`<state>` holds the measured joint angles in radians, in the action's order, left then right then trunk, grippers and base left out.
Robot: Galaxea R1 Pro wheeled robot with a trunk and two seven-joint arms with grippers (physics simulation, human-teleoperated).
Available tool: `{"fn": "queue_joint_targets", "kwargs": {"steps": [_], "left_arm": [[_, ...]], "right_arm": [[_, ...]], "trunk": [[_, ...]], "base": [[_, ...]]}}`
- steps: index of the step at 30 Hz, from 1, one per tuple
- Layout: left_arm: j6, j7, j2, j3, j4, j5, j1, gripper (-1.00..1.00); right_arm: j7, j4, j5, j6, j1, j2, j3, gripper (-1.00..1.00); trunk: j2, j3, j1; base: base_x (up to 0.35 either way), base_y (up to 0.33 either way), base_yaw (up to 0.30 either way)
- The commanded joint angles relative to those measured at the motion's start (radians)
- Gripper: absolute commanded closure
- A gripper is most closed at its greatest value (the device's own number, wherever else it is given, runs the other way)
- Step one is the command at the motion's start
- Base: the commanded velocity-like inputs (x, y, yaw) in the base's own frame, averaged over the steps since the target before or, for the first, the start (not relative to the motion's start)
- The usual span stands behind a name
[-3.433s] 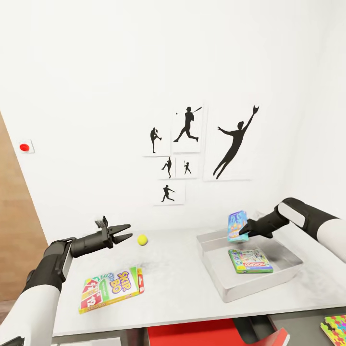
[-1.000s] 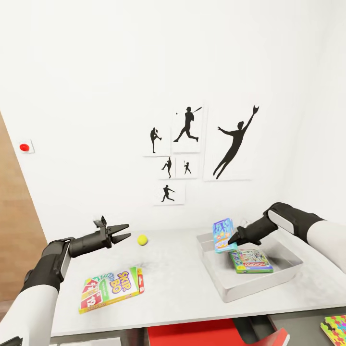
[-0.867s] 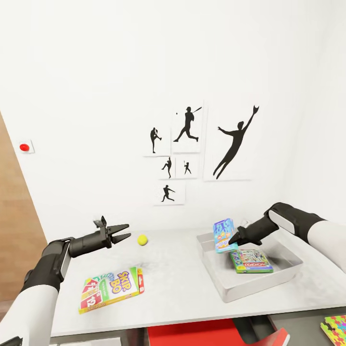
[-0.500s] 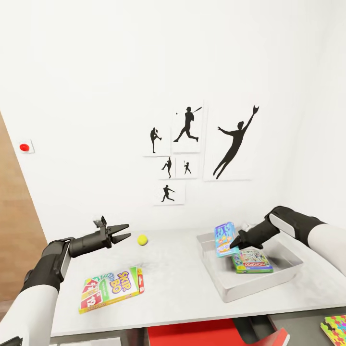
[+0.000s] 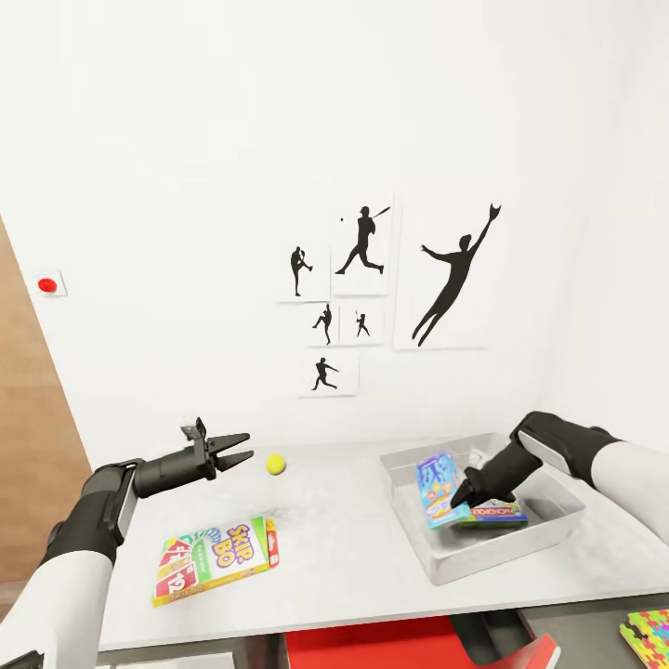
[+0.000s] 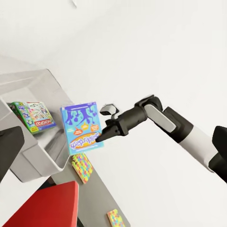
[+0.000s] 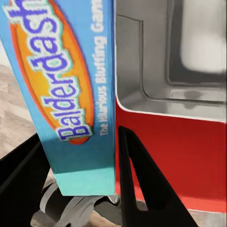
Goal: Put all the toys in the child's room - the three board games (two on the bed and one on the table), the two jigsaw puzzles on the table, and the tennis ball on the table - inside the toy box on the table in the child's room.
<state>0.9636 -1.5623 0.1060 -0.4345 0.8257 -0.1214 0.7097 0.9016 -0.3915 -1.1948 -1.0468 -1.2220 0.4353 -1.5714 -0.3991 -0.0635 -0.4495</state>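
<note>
My right gripper (image 5: 462, 494) is shut on the blue Balderdash board game (image 5: 434, 490), held tilted low inside the grey toy box (image 5: 520, 544), partly over the green Monopoly box (image 5: 497, 512) lying on its floor. The right wrist view has the Balderdash box (image 7: 66, 94) between my black fingers (image 7: 137, 184). My left gripper (image 5: 240, 448) hovers open just left of the yellow tennis ball (image 5: 275, 464). The Skip-Bo box (image 5: 216, 559) lies flat on the table's near left. The left wrist view looks across at the Balderdash box (image 6: 82, 125) and Monopoly box (image 6: 32, 116).
A colourful jigsaw puzzle (image 5: 650, 636) lies on a lower surface at the bottom right, also seen as the puzzle (image 6: 82, 166) beyond the toy box. A red object (image 5: 372, 646) sits under the table's front edge. Silhouette posters hang on the white wall behind.
My right gripper has lowered the Balderdash box from above the toy box's left rim down into the box, over the Monopoly game. The left arm, ball and Skip-Bo have not moved.
</note>
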Motion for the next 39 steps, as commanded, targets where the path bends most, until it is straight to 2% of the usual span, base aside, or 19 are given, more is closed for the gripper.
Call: {"fn": "queue_joint_targets", "kwargs": {"steps": [1, 4, 9, 16, 27, 32, 39], "left_arm": [[0.01, -0.009, -0.001, -0.003, 0.001, -0.011, 0.001, -1.0], [0.01, -0.009, -0.001, -0.003, 0.001, -0.011, 0.001, -1.0], [0.01, -0.009, 0.0, -0.003, 0.001, -0.011, 0.001, -1.0], [0.01, -0.009, 0.001, -0.002, 0.001, -0.011, 0.001, -1.0], [0.01, -0.009, 0.001, -0.002, 0.001, -0.011, 0.001, -1.0], [0.01, -0.009, 0.001, -0.002, 0.001, -0.011, 0.001, -1.0], [0.01, -0.009, 0.002, -0.004, 0.001, -0.01, 0.001, -1.0]], "right_arm": [[0.01, -0.001, 0.014, 0.0, -0.001, 0.0, -0.005, 1.0], [0.039, 0.0, 0.069, 0.0, 0.0, -0.001, -0.007, 1.0], [0.119, 0.002, 0.101, 0.0, 0.001, -0.002, -0.009, 1.0], [0.144, 0.005, 0.107, 0.0, 0.001, -0.002, -0.01, 1.0], [0.152, 0.005, 0.106, 0.0, 0.001, 0.015, -0.009, 1.0], [0.194, 0.005, 0.106, 0.0, 0.001, 0.023, -0.006, 1.0], [0.233, 0.005, 0.106, 0.0, 0.001, 0.018, -0.002, 1.0]], "trunk": [[-0.001, 0.001, 0.0], [-0.001, 0.001, 0.0], [-0.001, 0.001, 0.0], [-0.001, 0.001, 0.0], [-0.001, 0.001, 0.0], [-0.001, 0.001, 0.0], [-0.001, 0.001, 0.0]], "base": [[0.0, 0.0, 0.0], [0.0, 0.0, 0.0], [0.0, 0.0, 0.0], [0.0, 0.0, 0.0], [0.0, 0.0, 0.0], [0.0, 0.0, 0.0], [0.0, 0.0, 0.0]]}}
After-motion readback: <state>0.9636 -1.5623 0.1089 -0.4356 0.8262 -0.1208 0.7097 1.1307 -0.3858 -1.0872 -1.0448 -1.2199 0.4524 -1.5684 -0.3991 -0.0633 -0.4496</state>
